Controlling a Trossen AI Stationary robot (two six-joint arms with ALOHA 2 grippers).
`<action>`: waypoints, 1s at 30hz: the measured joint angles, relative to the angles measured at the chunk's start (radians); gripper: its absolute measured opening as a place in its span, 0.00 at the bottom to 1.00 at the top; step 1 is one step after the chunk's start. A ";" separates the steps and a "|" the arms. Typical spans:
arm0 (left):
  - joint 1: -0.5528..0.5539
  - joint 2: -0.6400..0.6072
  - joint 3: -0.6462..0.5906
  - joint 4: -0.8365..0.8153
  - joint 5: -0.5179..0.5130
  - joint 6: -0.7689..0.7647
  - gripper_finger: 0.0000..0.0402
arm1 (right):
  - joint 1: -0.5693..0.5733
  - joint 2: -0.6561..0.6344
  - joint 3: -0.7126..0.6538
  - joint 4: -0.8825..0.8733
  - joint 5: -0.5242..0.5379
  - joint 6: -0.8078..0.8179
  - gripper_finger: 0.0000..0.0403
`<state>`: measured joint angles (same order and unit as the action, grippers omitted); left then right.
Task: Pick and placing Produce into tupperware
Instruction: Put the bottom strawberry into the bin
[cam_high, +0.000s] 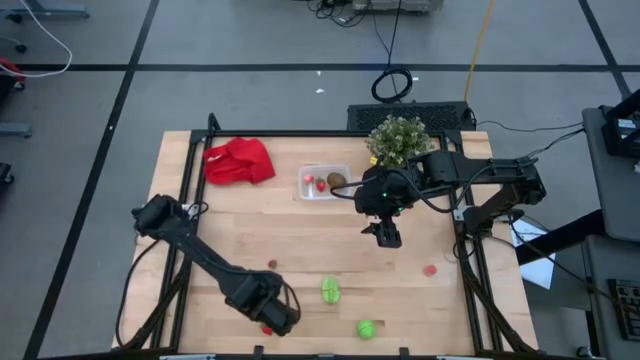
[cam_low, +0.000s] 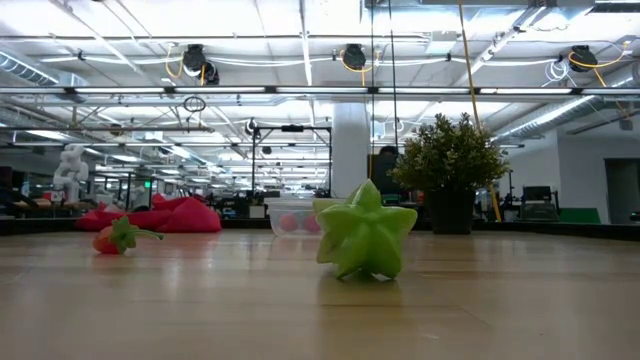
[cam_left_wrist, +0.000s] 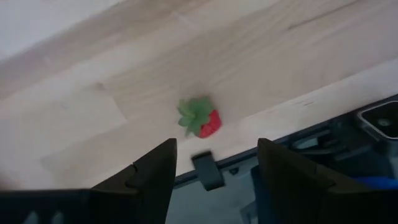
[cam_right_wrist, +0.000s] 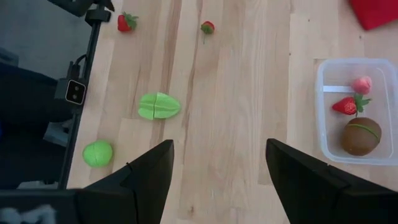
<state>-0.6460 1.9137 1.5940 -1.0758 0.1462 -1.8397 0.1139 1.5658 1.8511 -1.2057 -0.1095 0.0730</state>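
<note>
Strawberry (cam_left_wrist: 201, 119) at the front edge of the table (cam_high: 300, 230) is lying straight ahead of the left gripper (cam_left_wrist: 214, 163), and that line is what the coming pick seems to be turning on. In the left wrist view the berry is showing just beyond the gap between the two fingers, leafy cap pointing one way and red tip the other, so its long axis is running roughly across the gap. The left gripper is standing partly open and holding nothing.

Seen from above, the left gripper (cam_high: 272, 312) is hanging over the table's front edge at about seven o'clock from the table's middle, with the same berry (cam_high: 267, 328) peeking out just beside it. The right gripper (cam_high: 386, 234) is hovering nearer the middle, fingers also spread and empty, at about four o'clock from the clear container (cam_high: 325, 183).

That container is sitting toward the back edge, at about twelve o'clock from centre, already holding a brown oval fruit (cam_right_wrist: 360, 137), a strawberry (cam_right_wrist: 347, 105) and a small pink piece (cam_right_wrist: 362, 84).

Loose pieces are waiting elsewhere: a ridged green piece (cam_high: 330, 290) and a round green one (cam_high: 366, 328) toward six o'clock, both closer to the left arm; a small red berry (cam_high: 430, 269) at about five o'clock from the right gripper, nearer that arm; another red berry (cam_high: 272, 264) just behind the left gripper.
</note>
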 joint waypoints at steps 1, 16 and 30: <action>-0.009 0.000 0.000 0.013 -0.014 -0.022 0.57 | 0.001 0.000 0.000 0.000 0.000 0.005 0.61; -0.083 0.081 -0.055 0.191 -0.050 -0.254 0.57 | 0.082 0.000 0.000 -0.002 0.000 0.020 0.61; -0.092 0.084 -0.055 0.185 -0.071 -0.321 0.57 | 0.149 0.000 0.000 -0.003 0.000 0.020 0.61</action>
<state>-0.7380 1.9976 1.5394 -0.8908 0.0757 -2.1609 0.2634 1.5658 1.8511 -1.2083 -0.1097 0.0929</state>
